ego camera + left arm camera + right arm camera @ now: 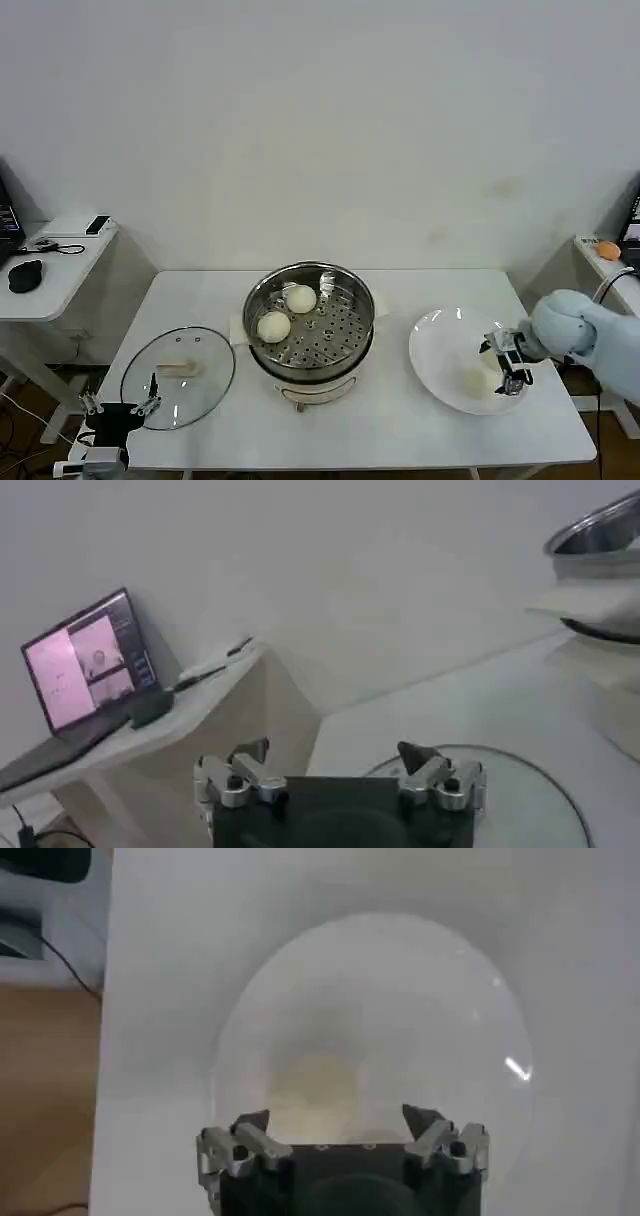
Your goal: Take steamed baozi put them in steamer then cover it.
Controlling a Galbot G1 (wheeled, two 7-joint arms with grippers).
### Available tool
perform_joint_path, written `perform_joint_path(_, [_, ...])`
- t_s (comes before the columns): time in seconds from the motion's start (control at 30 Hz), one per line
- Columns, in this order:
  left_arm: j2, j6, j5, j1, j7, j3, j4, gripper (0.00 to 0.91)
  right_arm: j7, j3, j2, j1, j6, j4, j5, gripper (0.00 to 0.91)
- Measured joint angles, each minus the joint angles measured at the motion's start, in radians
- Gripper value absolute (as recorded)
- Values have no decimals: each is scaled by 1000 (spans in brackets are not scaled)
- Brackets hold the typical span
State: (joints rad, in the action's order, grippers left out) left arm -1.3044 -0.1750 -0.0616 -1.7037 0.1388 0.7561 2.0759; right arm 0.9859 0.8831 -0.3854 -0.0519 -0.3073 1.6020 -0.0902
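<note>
**Right hand over the last buns**

Two baozi (287, 311) lay in the steamer (312, 322). The right hand (337, 1118) hovered spread wide, gripping nothing, above one bun (315, 1083) on the plate (440, 345). The left hand (333, 760), open, idled by the glass lid (178, 377).

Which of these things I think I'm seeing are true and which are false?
1. Two cream-white dough buns lie in the shiny steel steamer pot. True.
2. The clear glass lid covers the pot. False: it lies flat on the white table, to the robot's left of the pot.
3. The right hand is open above the flat white plate, by a bun lying there. True.
4. The left hand holds a bun. False: it is open and empty, at the lid's near edge.
5. The plate holds three buns. False: two can be made out.
</note>
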Motion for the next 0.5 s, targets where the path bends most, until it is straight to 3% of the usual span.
perform_joint_path(0.23, [2,0,-1,3,0,1,-12,907,-3,-37,-29,-59,5,-49,-27,907])
perform_joint_path(0.5, [3,1,0,0,0,8,-14,907,-7,-55,-67,-92,-7,-97,-29,796])
